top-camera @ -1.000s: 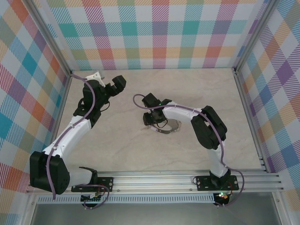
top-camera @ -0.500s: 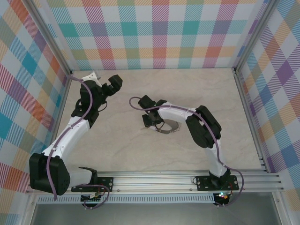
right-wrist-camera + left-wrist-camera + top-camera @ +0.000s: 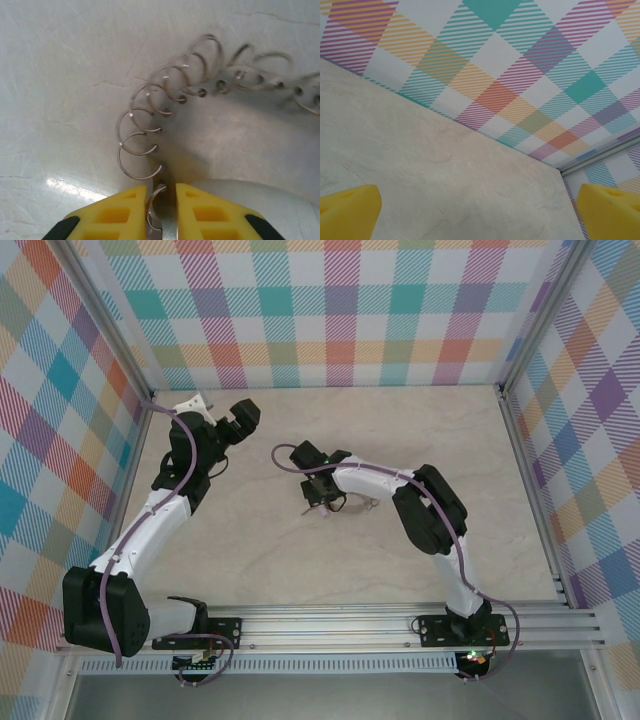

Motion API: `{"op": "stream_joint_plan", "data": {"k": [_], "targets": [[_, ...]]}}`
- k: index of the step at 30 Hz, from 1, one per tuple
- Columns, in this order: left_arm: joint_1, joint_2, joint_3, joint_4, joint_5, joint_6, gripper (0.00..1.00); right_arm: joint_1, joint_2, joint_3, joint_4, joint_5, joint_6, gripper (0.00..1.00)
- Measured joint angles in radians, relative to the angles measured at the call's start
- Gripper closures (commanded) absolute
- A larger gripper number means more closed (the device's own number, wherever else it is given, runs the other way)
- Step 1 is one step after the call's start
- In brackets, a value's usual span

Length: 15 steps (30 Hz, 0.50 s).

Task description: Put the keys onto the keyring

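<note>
Pale marble-patterned tabletop [image 3: 300, 570] sits inside plaid walls [image 3: 340, 310]. Near the far-left corner the left gripper [image 3: 245, 420] hovers, spread wide and empty. At mid-table the right gripper [image 3: 161, 192] closes narrowly on an end loop of the silvery looped-wire keyring [image 3: 186, 92], which arcs away from the fingertips, then runs rightward.

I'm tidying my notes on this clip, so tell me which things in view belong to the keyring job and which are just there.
Part of the job: keyring, one wire loop at the right gripper, jaws still closing on it.
Just there: left gripper, jaws open and holding nothing; table; checked walls.
</note>
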Motion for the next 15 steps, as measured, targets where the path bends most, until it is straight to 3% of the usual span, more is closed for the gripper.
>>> {"op": "stream_joint_plan", "data": {"k": [3, 15], "targets": [[0.000, 0.000, 0.000, 0.003, 0.003, 0.000, 0.00, 0.002, 0.004, 0.001, -0.003, 0.006, -0.001, 1.00], [0.001, 0.000, -0.001, 0.029, 0.034, -0.007, 0.00, 0.002, -0.032, -0.016, -0.007, 0.018, -0.006, 1.00]]}}
